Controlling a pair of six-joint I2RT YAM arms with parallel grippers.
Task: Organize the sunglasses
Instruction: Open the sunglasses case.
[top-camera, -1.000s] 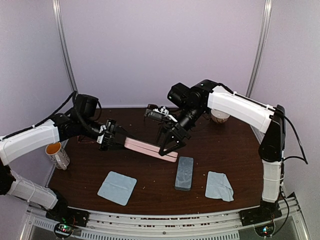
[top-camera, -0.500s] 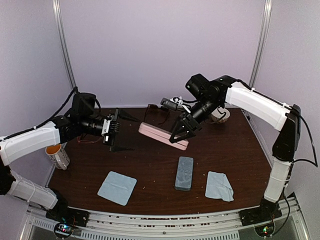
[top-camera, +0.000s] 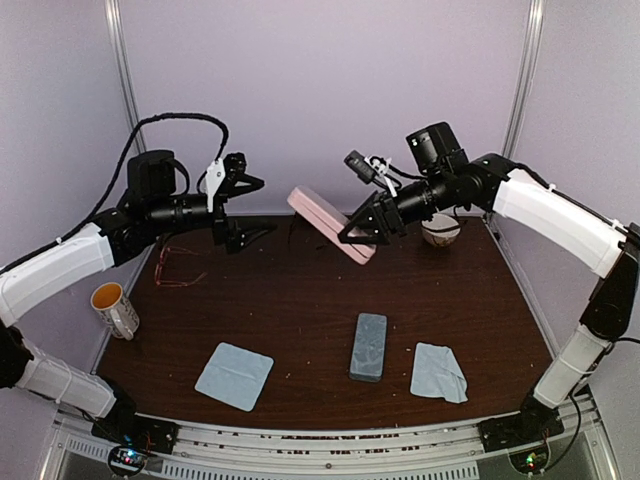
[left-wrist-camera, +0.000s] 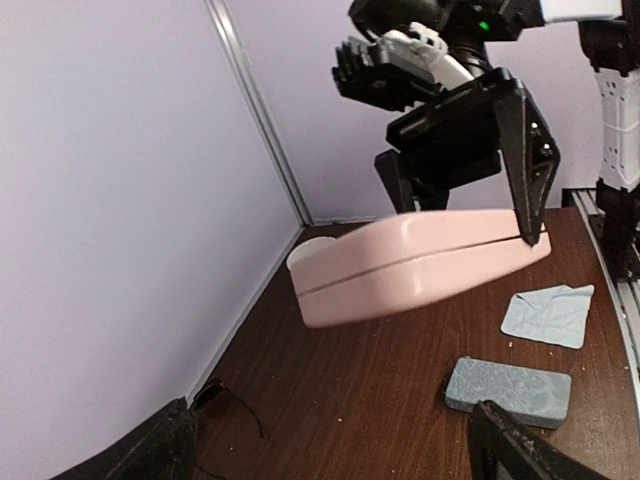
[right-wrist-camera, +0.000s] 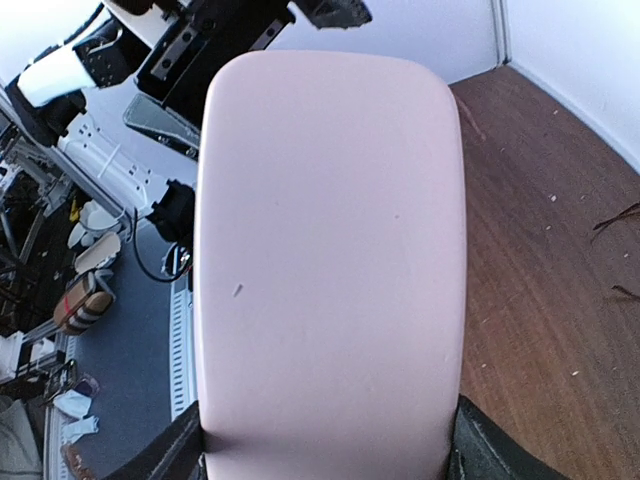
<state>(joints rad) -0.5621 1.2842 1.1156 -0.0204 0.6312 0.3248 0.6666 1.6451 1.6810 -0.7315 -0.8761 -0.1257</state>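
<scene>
Thin reddish-brown wire sunglasses (top-camera: 178, 268), far left

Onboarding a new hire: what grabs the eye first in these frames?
The pink oblong hard case, held tilted in the air over the back of the dark brown table by the right gripper. Opposite it the left gripper hangs open and empty, with the thin reddish-brown wire sunglasses lying on the table below.

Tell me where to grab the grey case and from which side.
Grip the grey case across its narrow width, about mid-length, coming straight down from above. It lies flat on the table with both long sides bare. The cloth to its right lies apart, so there is likely room on both sides.
</scene>
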